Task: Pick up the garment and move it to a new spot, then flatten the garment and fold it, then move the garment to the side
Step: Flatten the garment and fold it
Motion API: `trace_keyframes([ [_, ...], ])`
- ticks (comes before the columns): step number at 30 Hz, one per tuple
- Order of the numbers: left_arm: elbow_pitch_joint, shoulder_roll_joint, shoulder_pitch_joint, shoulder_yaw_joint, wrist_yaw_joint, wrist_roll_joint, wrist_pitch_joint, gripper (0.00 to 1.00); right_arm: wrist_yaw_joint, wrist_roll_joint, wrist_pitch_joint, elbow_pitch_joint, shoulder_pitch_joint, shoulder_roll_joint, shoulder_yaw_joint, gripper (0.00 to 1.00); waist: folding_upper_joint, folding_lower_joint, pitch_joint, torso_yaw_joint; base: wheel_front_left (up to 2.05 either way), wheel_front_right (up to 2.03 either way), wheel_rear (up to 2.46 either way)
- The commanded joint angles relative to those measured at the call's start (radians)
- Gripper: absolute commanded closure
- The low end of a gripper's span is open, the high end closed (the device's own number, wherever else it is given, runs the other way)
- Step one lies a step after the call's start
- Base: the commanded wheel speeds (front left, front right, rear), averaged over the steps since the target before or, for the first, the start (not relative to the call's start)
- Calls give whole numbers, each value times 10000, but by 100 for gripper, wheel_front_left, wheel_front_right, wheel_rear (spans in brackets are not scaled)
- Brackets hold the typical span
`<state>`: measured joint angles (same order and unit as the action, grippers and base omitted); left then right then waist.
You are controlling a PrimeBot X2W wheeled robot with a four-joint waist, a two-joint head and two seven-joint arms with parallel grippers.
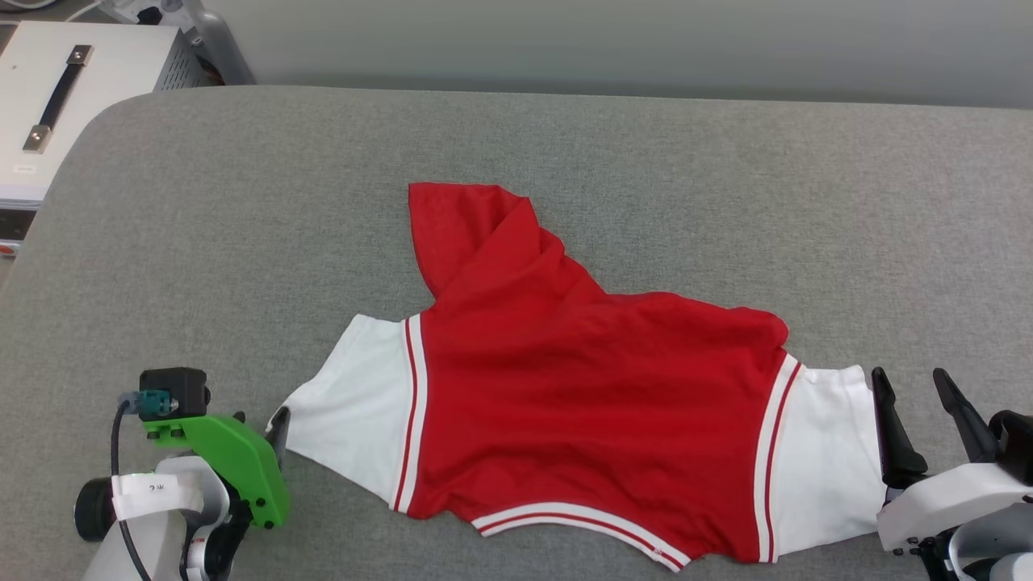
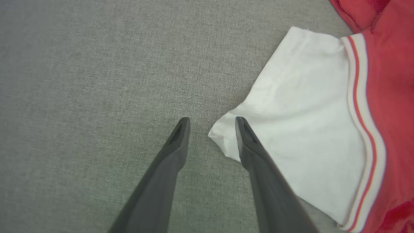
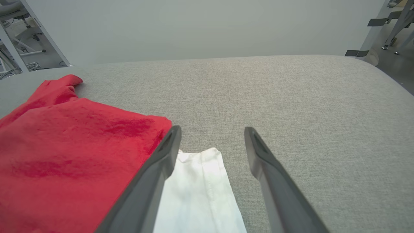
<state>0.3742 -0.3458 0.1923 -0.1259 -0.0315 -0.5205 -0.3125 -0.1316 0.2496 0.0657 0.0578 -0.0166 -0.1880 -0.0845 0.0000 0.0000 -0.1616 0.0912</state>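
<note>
Jaws on both arms stand open, gripping nothing. Each sits at one end of the garment (image 1: 581, 403), seemingly poised to stretch it flat.

A wide bench (image 1: 565, 137) covered in grey woven fabric, with its far left corner rounded. Beyond that corner stands a white equipment case (image 1: 113, 105) with a black strap handle (image 1: 58, 95) on top and a vented side. A plain pale wall (image 1: 613, 40) runs behind the bench. In the right wrist view, metal frame legs (image 3: 397, 22) stand on a grey floor (image 3: 396, 66) past the bench's far right corner.
</note>
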Motion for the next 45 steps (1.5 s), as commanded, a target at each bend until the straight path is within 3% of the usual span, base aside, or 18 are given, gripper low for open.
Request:
trace_keyframes([
  [1,-72,-37,248,-68,-173,182,458,0,9,-81,-16,-26,49,33,13,0,0,0,109,41,0,0,0],
  [9,-1144,-115,592,-874,-824,917,3298,0,9,-83,-153,-193,-194,31,-217,0,0,0,456,273,0,0,0],
  [15,-1871,131,192,-1467,-934,904,5014,0,9,-53,-204,-581,-339,-15,-205,0,0,0,704,393,0,0,0],
  [17,-1968,309,13,-1402,-792,968,5367,0,9,-49,-246,-726,-418,-83,-46,0,0,0,751,399,0,0,0],
  [23,-2284,1009,-595,-941,-507,1352,5731,0,9,-64,-108,-959,-524,-138,127,0,0,0,769,365,0,0,0],
  [31,-2785,1767,-1236,-256,-765,2285,5740,0,9,-144,-212,-1169,-710,-261,343,0,0,0,664,161,0,0,0],
  [35,-2873,1925,-1196,-61,-873,2524,5740,0,9,168,-1744,-1616,-912,-662,453,0,0,0,552,72,0,0,0],
  [40,-2900,1990,-1042,105,-948,2679,5741,0,9,939,-5326,-2378,-1149,-1282,428,0,0,0,375,74,0,0,0],
  [45,-2900,2075,-872,90,-978,2749,5741,0,9,1282,-8638,-2888,-1237,-1006,-448,0,0,0,171,237,0,0,0],
])
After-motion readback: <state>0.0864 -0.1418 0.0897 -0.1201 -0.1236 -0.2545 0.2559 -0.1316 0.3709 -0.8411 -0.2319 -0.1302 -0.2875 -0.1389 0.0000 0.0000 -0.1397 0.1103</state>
